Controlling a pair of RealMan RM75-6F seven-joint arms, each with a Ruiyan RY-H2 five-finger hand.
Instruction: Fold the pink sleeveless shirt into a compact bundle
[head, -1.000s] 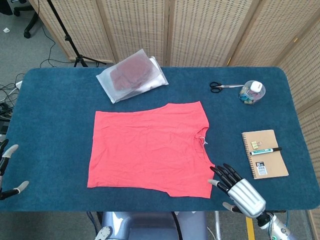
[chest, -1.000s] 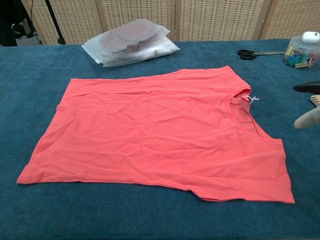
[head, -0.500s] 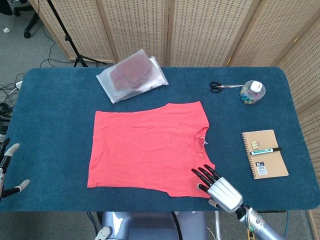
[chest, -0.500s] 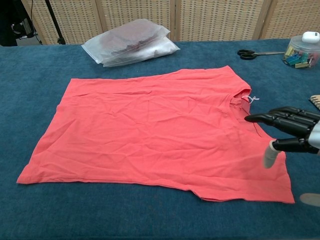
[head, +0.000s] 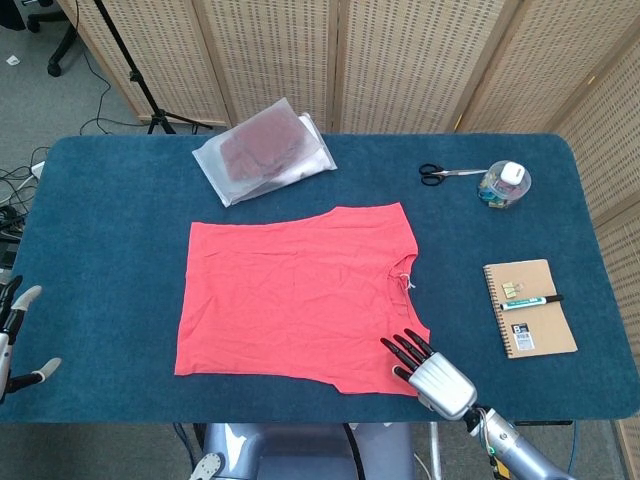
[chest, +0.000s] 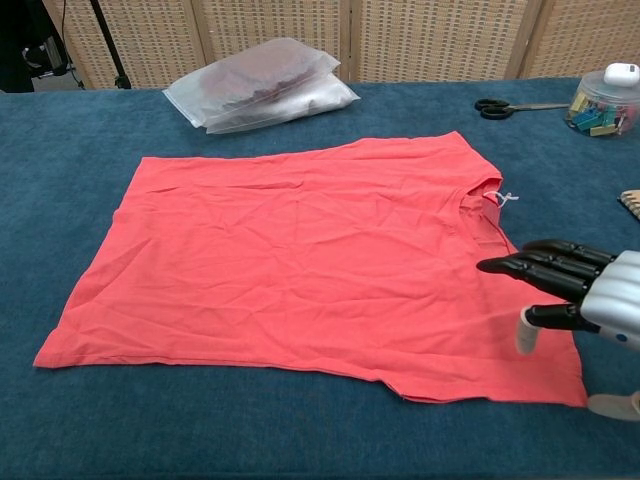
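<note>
Currently the pink shirt (head: 296, 292) lies flat and unfolded at the middle of the blue table (head: 110, 230). Right hand (head: 430, 368) hovers over its near right corner, fingers extended and apart, holding nothing. Left hand (head: 16, 334) sits at the table's left edge, fingers apart, empty.

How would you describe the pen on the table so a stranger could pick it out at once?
Start at the blue felt-covered table and go to its right side, right of the flat pink sleeveless shirt. There lies a brown spiral-bound notebook, and the green-and-white pen rests across its cover. Unlike the black-handled scissors further back, it sits on the notebook, not on the cloth.
</note>
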